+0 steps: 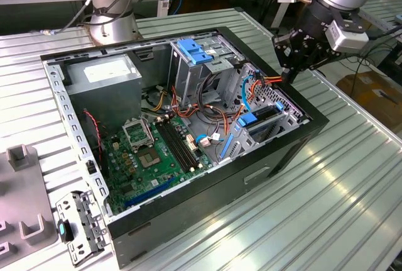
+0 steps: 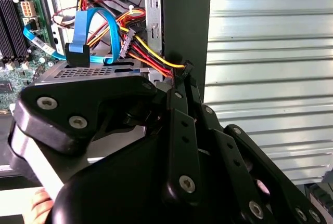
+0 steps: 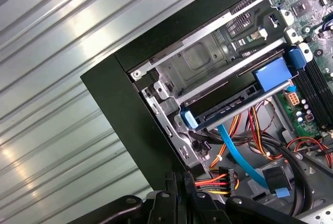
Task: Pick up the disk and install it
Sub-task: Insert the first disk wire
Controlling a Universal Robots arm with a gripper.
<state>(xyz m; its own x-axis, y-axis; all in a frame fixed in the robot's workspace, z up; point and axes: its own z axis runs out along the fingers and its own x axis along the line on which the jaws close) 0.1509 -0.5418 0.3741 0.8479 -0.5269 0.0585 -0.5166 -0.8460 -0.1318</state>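
– Tool [image 1: 288, 76] first: where is it, and what does it hold?

– It hangs over the far rim of the black open-topped computer case [image 1: 207, 202], toward the exterior view's right edge of the ribbed silver metal worktop [image 1: 352, 208]. In both wrist views its fingers [image 2: 179, 125] are drawn together with power wires between them. It carries no disk. The tips grip the end of a bundle of red, yellow and black power wires [image 3: 221, 178].

– Take me across from the exterior view's left.

– Near the worktop's left edge stands a grey moulded fixture block [image 1: 22, 158], and at the near-left corner lies a perforated grey metal bracket with a dark knob [image 1: 78, 227], both apart from the case. The case lies on its side, I'd judge so that everything inside can be reached from above. Within it comes the green motherboard [image 1: 147, 158], then the tall grey metal cage [image 1: 188, 79] with a blue plastic latch [image 1: 193, 51] on top.

– And the disk?

– The flat grey metal disk in its bright blue plastic carrier frame [image 1: 267, 119] sits farther right, in the low drive bay at that end of the case. In the first wrist view it [image 3: 229, 107] lies level in the bay with its blue tabs facing the wiring, which I take to mean it is seated. A flat blue data cable [image 3: 234, 151] hangs loose just beside it; whether any cable is plugged in, I cannot see.

– Why closed fingers there?

– To keep hold of the power wires.
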